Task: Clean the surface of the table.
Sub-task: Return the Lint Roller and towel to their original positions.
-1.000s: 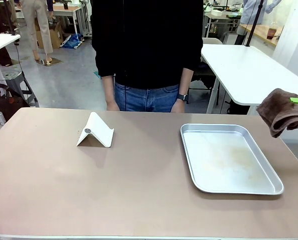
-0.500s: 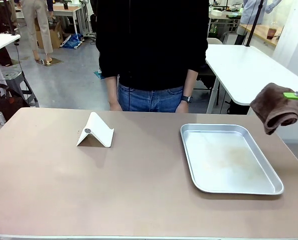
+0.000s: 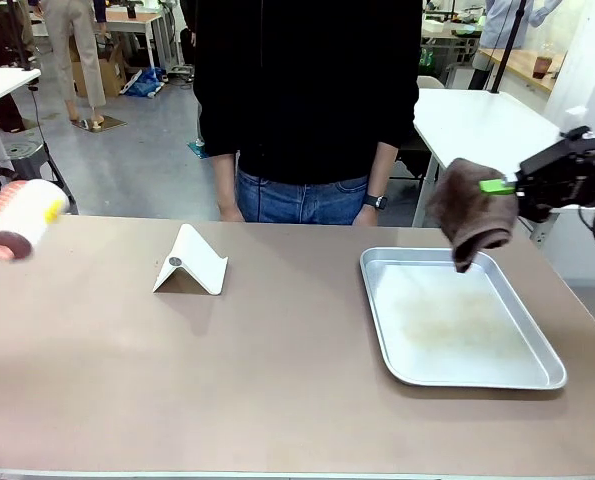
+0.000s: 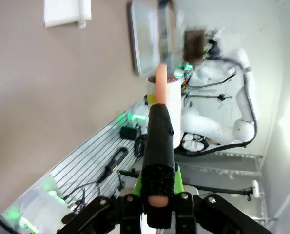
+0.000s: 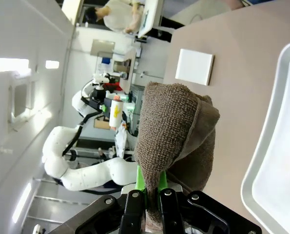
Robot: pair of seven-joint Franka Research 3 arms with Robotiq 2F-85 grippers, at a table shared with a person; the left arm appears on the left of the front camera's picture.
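Since a second ago the right gripper (image 3: 499,185) has come in from the right edge of the front view, carrying the brown cloth (image 3: 469,212) to hang above the far right corner of the metal tray (image 3: 457,318); its fingers are pressed together on a fold of the cloth. A white roller with a yellow label (image 3: 27,215) has appeared at the left edge of that view, above the left end of the tabletop (image 3: 177,370), where there was nothing before; it looks blurred. The person (image 3: 307,100) at the far side has shifted slightly to the right. The white folded stand (image 3: 191,262) and the tray lie where they lay. The left wrist view shows what the front view does not: the left gripper (image 4: 157,195) with its fingers clamped on a black handle with a pink end, the roller (image 4: 163,92) at its tip, and the tabletop (image 4: 47,97) running along the left of that frame. The right wrist view shows the cloth (image 5: 174,146) pinched between green pads, with the tray's rim (image 5: 269,161) at the right. Counted: one tray, one stand, one cloth, one roller, two grippers.
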